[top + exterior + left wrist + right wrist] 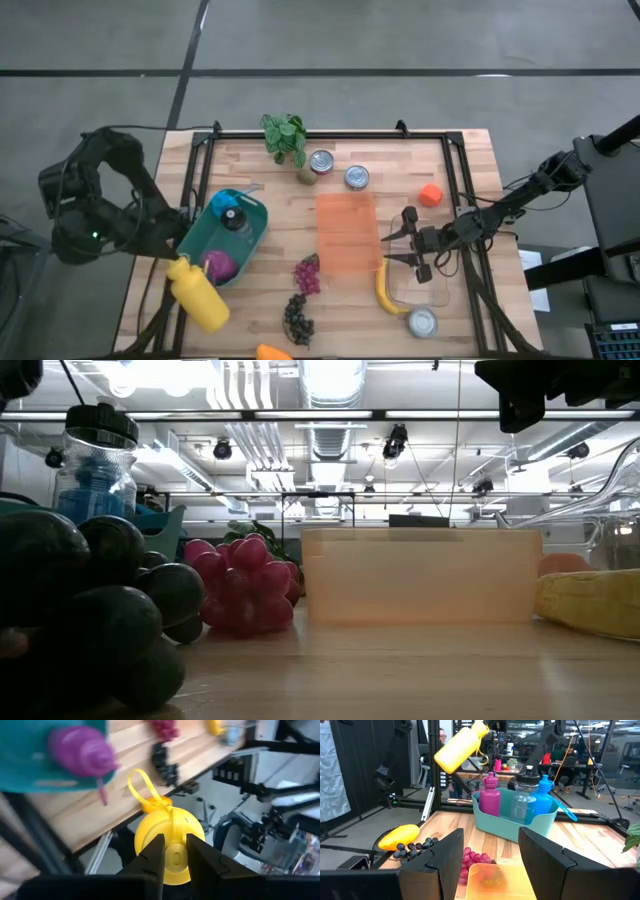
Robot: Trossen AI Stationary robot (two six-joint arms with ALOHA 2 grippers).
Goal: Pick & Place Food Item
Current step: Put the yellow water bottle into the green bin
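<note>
Over the counter's (260,300) left edge, we are clamping our left hand (174,851) on the yellow bottle (198,293); our right hand (408,243) is hovering apart above the banana (386,292).

Overhead shot is evenly lit and pretty flat, the bench (340,290) showing only soft, short shadows and no real glare. The low cam stares straight into bright ceiling lights (330,380) that blow out to white, so the dark grapes (85,610) up close turn into a near-black, out-of-focus blob, while the orange box (420,575) glows from behind. Left wrist cam is the worst: the purple bottle (82,752) is smeared with blur, the yellow bottle (170,842) is bright and soft-edged, and the room behind is mush.
</note>
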